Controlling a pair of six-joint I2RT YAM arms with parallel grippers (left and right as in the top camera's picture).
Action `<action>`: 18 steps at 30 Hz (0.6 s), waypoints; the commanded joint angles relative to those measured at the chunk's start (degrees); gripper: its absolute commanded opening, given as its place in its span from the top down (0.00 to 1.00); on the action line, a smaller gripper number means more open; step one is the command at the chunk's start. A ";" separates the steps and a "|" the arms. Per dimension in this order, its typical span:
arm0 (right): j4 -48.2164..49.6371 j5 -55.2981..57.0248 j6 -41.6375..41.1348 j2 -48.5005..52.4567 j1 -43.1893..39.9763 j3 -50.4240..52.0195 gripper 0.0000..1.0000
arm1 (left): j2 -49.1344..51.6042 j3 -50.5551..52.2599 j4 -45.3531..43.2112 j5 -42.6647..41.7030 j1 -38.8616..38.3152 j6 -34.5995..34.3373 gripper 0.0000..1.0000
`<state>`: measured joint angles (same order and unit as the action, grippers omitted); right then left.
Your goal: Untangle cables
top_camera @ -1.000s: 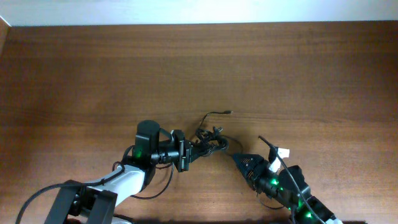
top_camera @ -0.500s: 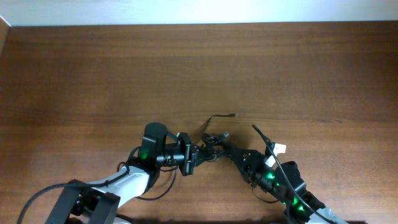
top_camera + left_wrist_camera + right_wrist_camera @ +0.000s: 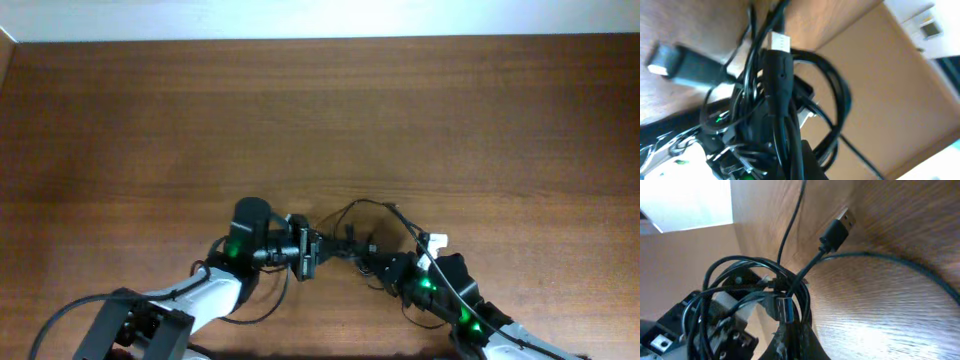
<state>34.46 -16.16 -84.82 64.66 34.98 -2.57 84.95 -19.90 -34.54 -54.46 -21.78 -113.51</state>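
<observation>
**A:** Where are the cables (image 3: 348, 240)?

**B:** They're knotted in a bundle low in the middle of the table (image 3: 320, 110), strung between the two grippers. One strand (image 3: 365, 205) arches up and off to the right.

**A:** What's the left gripper (image 3: 320, 250) doing?

**B:** It's clenched on the left side of the bundle. In its wrist view the cords run straight down into its grip.

**A:** And the right gripper (image 3: 378, 263)?

**B:** That one's clamped too, pinching the cords on the right side of the bundle.

**A:** Is there any writing you can read?

**B:** A small white tag (image 3: 437, 241) sits just behind the right gripper, but it's too small to read. In the right wrist view a metal-tipped plug (image 3: 836, 229) hangs close to the wood, and I can't tell whether it touches. Any marking on it is blurred.
</observation>
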 commanded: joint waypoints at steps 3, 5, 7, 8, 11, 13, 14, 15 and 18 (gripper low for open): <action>-3.32 -7.96 12.70 0.35 0.37 0.68 0.96 | 0.07 -0.20 0.50 16.52 15.96 0.04 0.98; 2.67 -13.77 20.00 0.33 0.37 0.68 0.96 | 0.07 -0.20 1.84 20.98 16.76 2.03 0.97; 14.86 -21.49 25.38 0.33 0.37 0.68 0.96 | 0.07 -0.17 6.32 24.15 15.30 4.15 0.98; 21.57 -24.50 26.16 0.33 0.37 0.68 0.96 | 0.07 -0.17 9.94 24.52 14.10 4.26 0.97; 25.75 -24.06 26.12 0.33 0.26 0.68 0.95 | 0.07 -0.17 15.21 25.00 12.07 4.31 0.93; 17.57 -18.56 25.88 0.35 0.26 0.66 0.80 | 0.07 -0.17 21.31 26.56 12.02 4.28 0.93; 13.14 -16.41 25.86 0.37 0.26 0.66 0.75 | 0.07 -0.17 25.07 28.59 12.02 4.28 0.92; 9.70 -15.30 25.31 0.37 0.26 0.66 0.61 | 0.07 -0.17 28.44 30.49 12.02 4.31 0.87; 8.35 -14.45 22.18 0.37 0.26 0.59 0.42 | 0.07 -0.17 30.51 31.36 12.02 5.33 0.83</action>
<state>42.78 -32.71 -60.47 65.10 35.05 -1.85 83.88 -21.39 -6.17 -27.35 -9.91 -108.44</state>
